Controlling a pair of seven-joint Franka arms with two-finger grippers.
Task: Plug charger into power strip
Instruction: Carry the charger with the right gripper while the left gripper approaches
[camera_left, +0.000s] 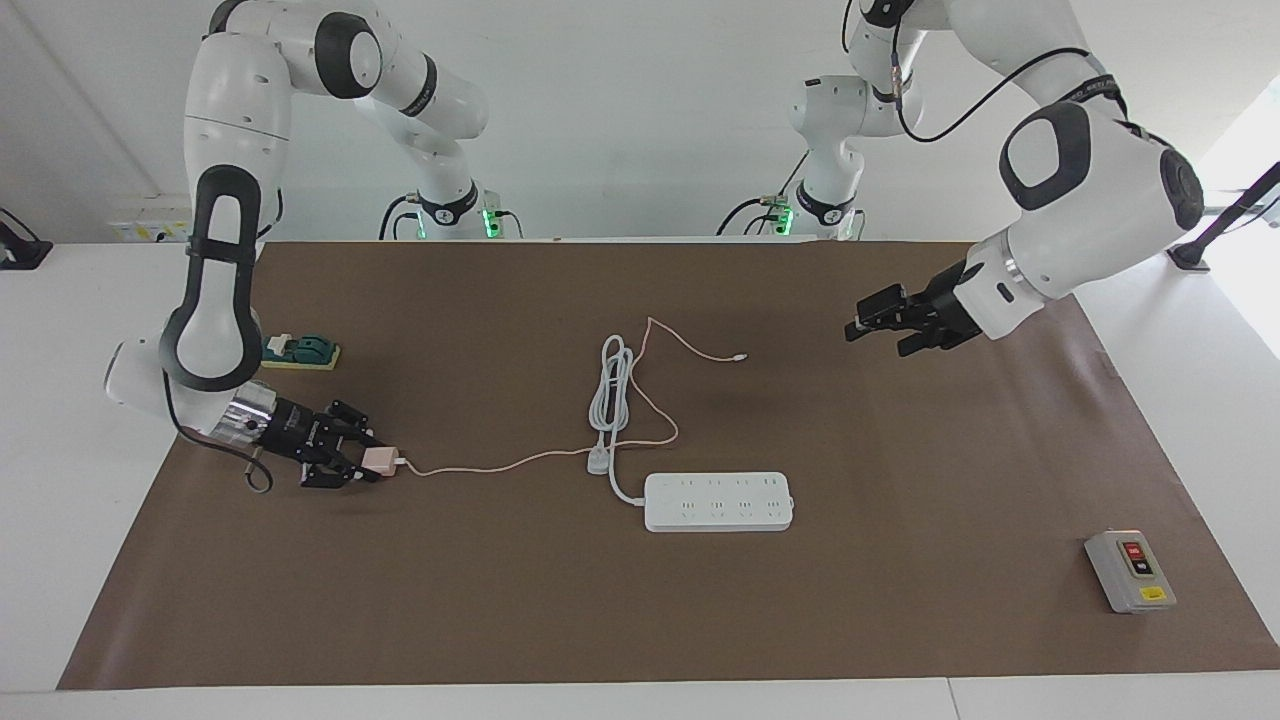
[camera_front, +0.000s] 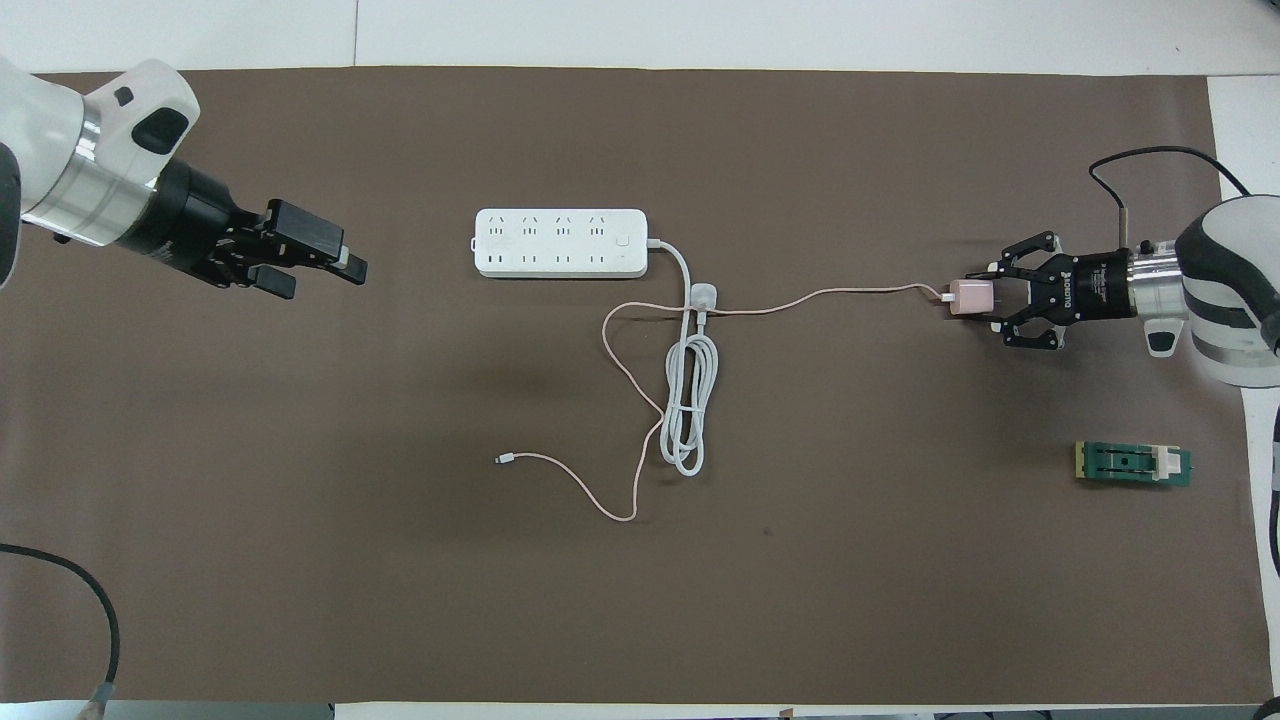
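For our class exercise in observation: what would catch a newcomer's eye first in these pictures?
Probably the right hand, low at the right arm's end of the table, closing on the small pink charger, whose thin cable trails toward the middle. Next, the white power strip at the table's middle, with its coiled cord nearer the robots. The left hand hangs open above the brown mat, holding nothing.

We find the charger (camera_front: 969, 297) between the right gripper's (camera_front: 990, 298) jaws, at the right arm's end of the mat (camera_front: 900, 560). The power strip (camera_front: 560, 243) lies mid-mat, well apart, between those jaws and the left gripper's (camera_left: 868, 327), raised over the mat.
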